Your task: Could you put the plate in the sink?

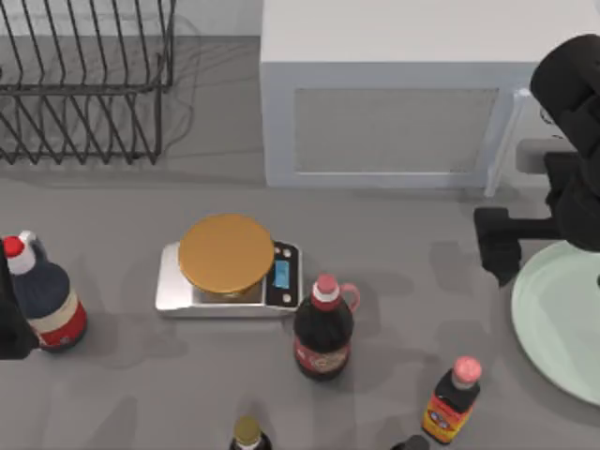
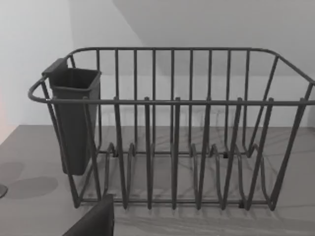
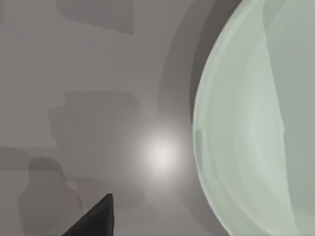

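My right tool (image 1: 502, 246) hovers low at the counter's (image 1: 394, 234) right side, just beside the plate's (image 1: 562, 323) left rim; plate lies flat at the right edge, toward the front. I cannot tell if the tool is spread or pressed together. Right arm is far nearer; left tool (image 1: 11, 314) parked at the left edge. Judgement: approach for rim grasp, plate not yet held

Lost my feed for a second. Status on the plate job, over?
Right hand above the table beside the plate, nothing held. Plate flat on the table at the right edge. Left arm parked at the left edge. Red-capped sauce bottle near the plate.
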Available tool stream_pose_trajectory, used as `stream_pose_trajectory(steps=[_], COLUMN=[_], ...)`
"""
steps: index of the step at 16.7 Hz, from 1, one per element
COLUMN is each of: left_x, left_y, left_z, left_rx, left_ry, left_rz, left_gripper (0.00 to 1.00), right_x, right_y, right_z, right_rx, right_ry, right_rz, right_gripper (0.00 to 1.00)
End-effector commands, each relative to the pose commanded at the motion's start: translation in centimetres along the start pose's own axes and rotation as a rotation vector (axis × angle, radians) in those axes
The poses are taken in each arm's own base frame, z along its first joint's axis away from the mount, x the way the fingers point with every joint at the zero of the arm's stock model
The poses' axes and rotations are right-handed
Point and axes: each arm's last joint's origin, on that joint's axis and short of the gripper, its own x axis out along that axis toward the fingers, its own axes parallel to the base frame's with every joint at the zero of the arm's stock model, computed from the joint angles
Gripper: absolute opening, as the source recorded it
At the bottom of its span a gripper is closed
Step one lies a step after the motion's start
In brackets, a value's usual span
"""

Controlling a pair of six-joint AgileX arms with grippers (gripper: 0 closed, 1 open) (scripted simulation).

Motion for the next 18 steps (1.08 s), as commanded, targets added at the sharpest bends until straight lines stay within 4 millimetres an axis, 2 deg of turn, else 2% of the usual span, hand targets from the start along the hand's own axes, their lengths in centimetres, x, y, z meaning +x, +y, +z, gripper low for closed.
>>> stream_pose_trajectory(steps=[3,9,11,18], left_x=[0.0,0.0,0.0,0.0], left_y=[0.0,0.0,0.0,0.0], left_z=[0.0,0.0,0.0,0.0], left_rx=[0.000,0.000,0.000,0.000], left_ry=[0.000,0.000,0.000,0.000], left_rz=[0.000,0.000,0.000,0.000], left_gripper=[1.00,1.00,1.00,1.00], right_x=[0.5,1.0,2.6,10.1], right_y=[0.5,0.4,0.4,0.4], right_z=[0.5,0.6,0.7,0.3], right_rx=[0.000,0.004,0.004,0.000], right_ry=[0.039,0.039,0.043,0.032], right_rz=[-0.015,-0.015,-0.016,-0.012], right_gripper=[1.00,1.00,1.00,1.00])
